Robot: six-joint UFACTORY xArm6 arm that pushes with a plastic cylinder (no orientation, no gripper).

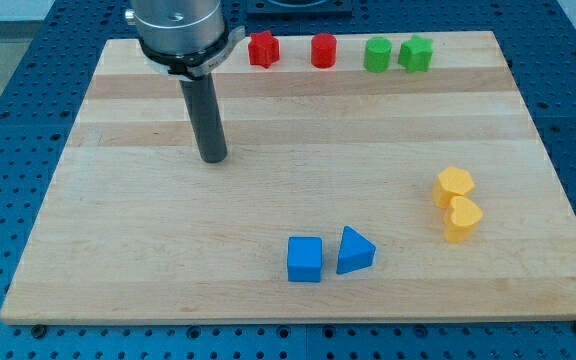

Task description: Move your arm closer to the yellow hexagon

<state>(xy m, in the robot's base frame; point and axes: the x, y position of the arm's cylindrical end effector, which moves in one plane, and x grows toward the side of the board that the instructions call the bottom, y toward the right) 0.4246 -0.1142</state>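
The yellow hexagon (453, 186) lies on the wooden board (268, 200) at the view's right, touching a yellow heart-shaped block (462, 219) just below it. My tip (213, 158) rests on the board at the upper left, far to the left of the yellow hexagon and slightly above its level. The rod hangs from the arm's grey flange (180, 30) at the view's top.
A red star (263, 49), a red cylinder (323, 50), a green cylinder (377, 54) and a green star (415, 53) line the board's top edge. A blue cube (304, 259) and a blue triangle (354, 251) sit near the bottom centre.
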